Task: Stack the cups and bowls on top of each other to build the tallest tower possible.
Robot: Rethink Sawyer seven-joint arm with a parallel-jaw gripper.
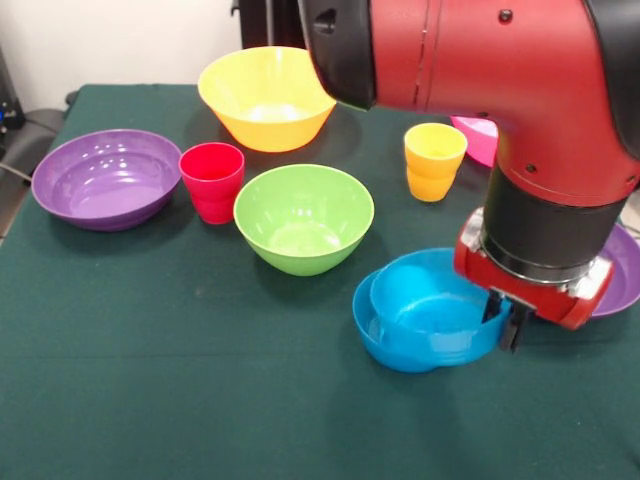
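My gripper (pixel 505 320) sits low at the right, shut on the right rim of a small blue bowl (pixel 430 300). That bowl hangs above a second blue bowl (pixel 368 330), whose rim shows as a crescent on the left. To their left stands a lime green bowl (pixel 303 215), with a red cup (pixel 211 180) beside it. A yellow-orange cup (pixel 433 160) stands behind the blue bowls. The red arm hides the ground behind the gripper.
A wide purple bowl (pixel 105 178) lies at the far left and a large orange-yellow bowl (pixel 267 97) at the back. A pink bowl (pixel 472 135) and another purple bowl (pixel 625 275) peek out from behind the arm. Green cloth covers the table (pixel 180 380).
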